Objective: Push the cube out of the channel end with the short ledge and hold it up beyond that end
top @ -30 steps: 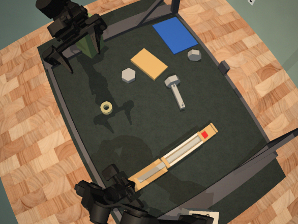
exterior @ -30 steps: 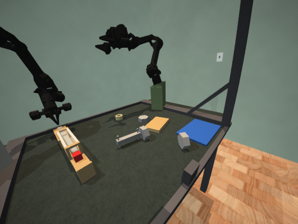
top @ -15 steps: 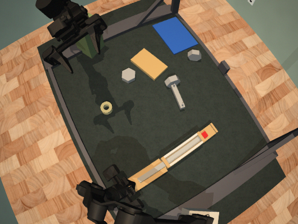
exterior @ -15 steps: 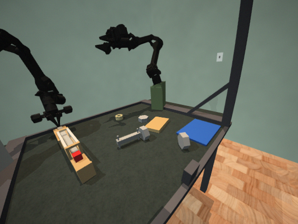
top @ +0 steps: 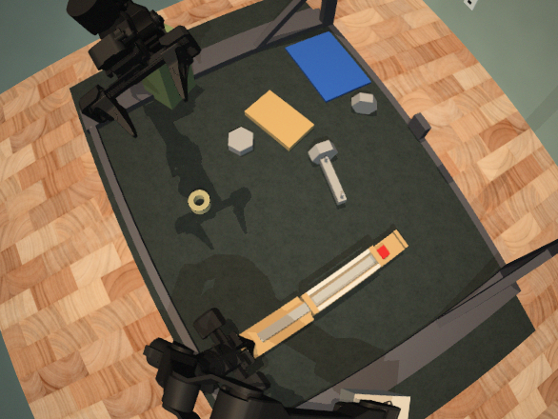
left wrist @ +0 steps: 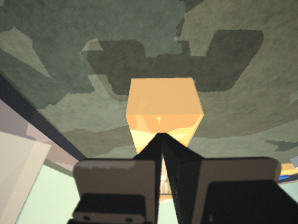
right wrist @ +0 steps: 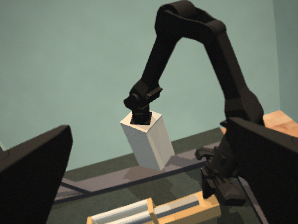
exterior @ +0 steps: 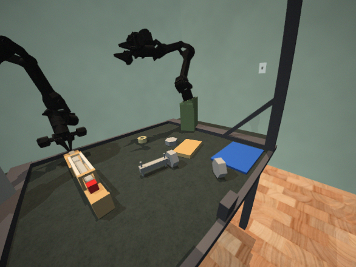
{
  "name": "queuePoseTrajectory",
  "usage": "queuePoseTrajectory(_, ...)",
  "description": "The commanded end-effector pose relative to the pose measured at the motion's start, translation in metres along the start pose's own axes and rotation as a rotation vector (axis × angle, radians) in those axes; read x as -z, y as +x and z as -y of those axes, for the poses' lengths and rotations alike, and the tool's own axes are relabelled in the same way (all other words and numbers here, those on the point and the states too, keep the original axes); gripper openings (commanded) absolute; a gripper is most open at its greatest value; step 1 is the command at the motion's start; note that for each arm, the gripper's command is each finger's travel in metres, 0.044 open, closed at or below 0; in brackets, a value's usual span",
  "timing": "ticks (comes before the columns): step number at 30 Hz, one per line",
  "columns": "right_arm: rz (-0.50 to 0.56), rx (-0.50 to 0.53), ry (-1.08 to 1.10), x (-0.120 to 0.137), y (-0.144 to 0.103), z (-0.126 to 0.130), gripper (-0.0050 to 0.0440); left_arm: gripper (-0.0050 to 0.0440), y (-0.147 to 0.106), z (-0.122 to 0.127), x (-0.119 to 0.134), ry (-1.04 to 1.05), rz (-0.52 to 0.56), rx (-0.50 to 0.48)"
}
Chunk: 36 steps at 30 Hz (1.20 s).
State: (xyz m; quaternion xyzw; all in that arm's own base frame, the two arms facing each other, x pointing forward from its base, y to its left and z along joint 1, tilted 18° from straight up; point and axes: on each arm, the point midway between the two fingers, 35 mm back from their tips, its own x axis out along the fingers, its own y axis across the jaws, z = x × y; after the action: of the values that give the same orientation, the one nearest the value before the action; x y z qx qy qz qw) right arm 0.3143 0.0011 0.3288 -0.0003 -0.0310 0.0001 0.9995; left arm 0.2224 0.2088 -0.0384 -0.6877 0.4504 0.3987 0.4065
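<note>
Apparently the push is in hand: the left gripper (top: 248,347) (exterior: 70,150) (left wrist: 161,137), fingers together, is at the channel's (top: 281,320) (exterior: 99,204) (left wrist: 162,97) (right wrist: 212,208) long end; the cube (top: 383,251) (exterior: 92,185) shows at its short ledge, wanting the spread right gripper (top: 160,118) (exterior: 114,50) next.

The small cube (top: 383,252) (exterior: 92,185) is solid red. The long channel (top: 308,305) (exterior: 104,201) (left wrist: 162,95) (right wrist: 215,208) around it is light orange-tan wood with cream roof edges. Beyond the channel, a flat rectangular panel (top: 328,67) (exterior: 238,156) is plain blue, and the ring (top: 191,206) (exterior: 142,139) is pale yellow.
</note>
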Motion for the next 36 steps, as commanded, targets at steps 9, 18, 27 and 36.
queuePoseTrajectory(9, 0.02, 0.001, 0.001, -0.008, -0.002, 0.0, 0.04, 0.0, 0.003, 0.003, 0.011, 0.008, 0.013, 0.011)
queuePoseTrajectory(18, 0.02, 0.001, 0.001, -0.008, -0.002, 0.0, 0.04, 0.0, 0.006, 0.004, 0.017, 0.009, 0.013, 0.014)
queuePoseTrajectory(27, 0.02, 0.001, 0.001, -0.008, -0.002, 0.0, 0.04, 0.0, 0.011, 0.005, 0.026, 0.01, 0.01, 0.017)
queuePoseTrajectory(36, 0.02, 0.001, 0.001, -0.008, -0.002, 0.0, 0.04, 0.0, 0.015, 0.004, 0.032, 0.01, 0.008, 0.017)
